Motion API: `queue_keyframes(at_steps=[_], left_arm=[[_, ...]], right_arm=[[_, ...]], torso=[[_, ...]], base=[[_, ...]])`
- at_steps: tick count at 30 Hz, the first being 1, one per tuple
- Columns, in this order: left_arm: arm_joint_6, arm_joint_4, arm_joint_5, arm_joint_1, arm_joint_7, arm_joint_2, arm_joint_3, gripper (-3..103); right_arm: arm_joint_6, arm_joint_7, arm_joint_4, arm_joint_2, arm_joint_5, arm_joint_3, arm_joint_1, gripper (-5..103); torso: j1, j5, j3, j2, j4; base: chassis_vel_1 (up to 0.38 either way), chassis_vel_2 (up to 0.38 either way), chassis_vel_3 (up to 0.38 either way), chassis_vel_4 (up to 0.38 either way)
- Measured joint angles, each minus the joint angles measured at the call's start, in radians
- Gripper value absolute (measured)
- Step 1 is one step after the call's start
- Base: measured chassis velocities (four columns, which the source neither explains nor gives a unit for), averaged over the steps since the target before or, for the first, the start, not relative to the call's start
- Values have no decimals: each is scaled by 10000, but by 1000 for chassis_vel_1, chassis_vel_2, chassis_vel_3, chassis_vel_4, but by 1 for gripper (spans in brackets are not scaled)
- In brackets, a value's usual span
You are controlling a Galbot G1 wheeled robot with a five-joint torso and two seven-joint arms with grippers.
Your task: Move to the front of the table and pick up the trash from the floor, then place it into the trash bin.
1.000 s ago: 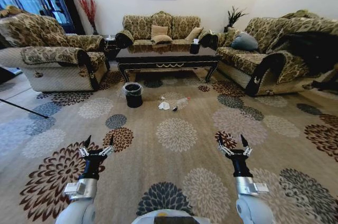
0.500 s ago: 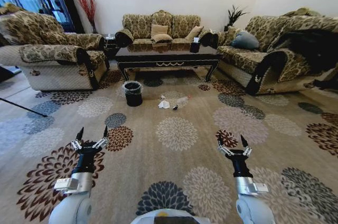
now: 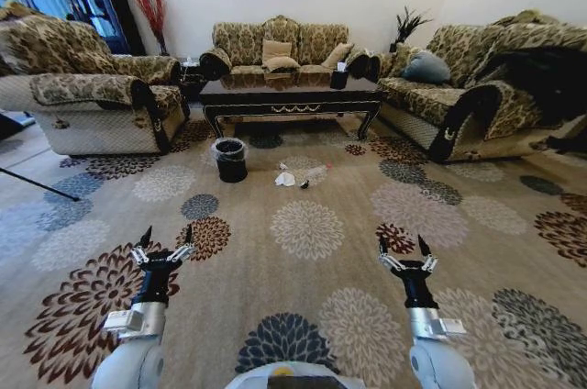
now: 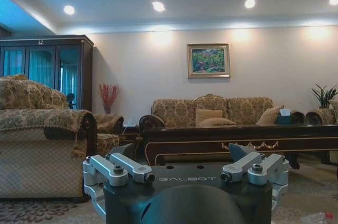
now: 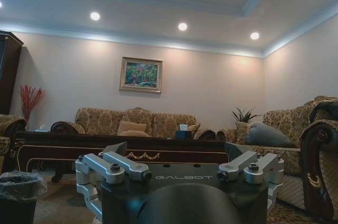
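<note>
Nearest me, both arms were held low over the patterned carpet (image 3: pixel 303 233): the left gripper (image 3: pixel 165 244) at about 7 o'clock from the centre of the head view and the right gripper (image 3: pixel 401 250) at about 5 o'clock, each with its 2 fingers spread wide and nothing between them. Beyond them lay a long stretch of bare carpet, so neither pincer was anywhere near the work. The trash (image 3: pixel 295 177) sat well ahead at roughly 12 o'clock from the point midway between the grippers: a crumpled white paper (image 3: pixel 285 181), a clear plastic bottle (image 3: pixel 316 174) and a small dark bit (image 3: pixel 304 185), bunched together on the floor. The trash bin (image 3: pixel 230 161) stood just beside them at their 10 o'clock, liner folded over its rim. Behind both, at 12 o'clock, stood the table (image 3: pixel 291 93), with a sofa (image 3: pixel 280 48) at the wall. From here I judged the main risks lay in the approach: driving too far could roll the base over the litter or nudge the bin, since the 2 sit close, and the bottle looked likely to roll away from a clumsy pinch. The small dark piece might be lost against the carpet's busy flowers, and the table's front edge left little room beyond the trash to overshoot.
</note>
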Motion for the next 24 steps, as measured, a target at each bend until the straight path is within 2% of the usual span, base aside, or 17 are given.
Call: queue_keyframes(at_steps=[4,8,24], left_arm=[[0,26,23,17,9,-8,6,100],[-83,109,19,27,13,-11,22,100],[-471,310,489,342,-99,-164,28,100]], right_arm=[[12,0,-15,-1,1,-9,24,100],[22,0,-31,0,-5,-23,35,100],[109,-270,67,56,-152,29,-140,100]], torso=[[-16,0,-175,-192,0],[-50,0,-243,-297,0],[-58,0,-221,-285,0]], base=[[0,0,0,0],[0,0,0,0],[0,0,0,0]])
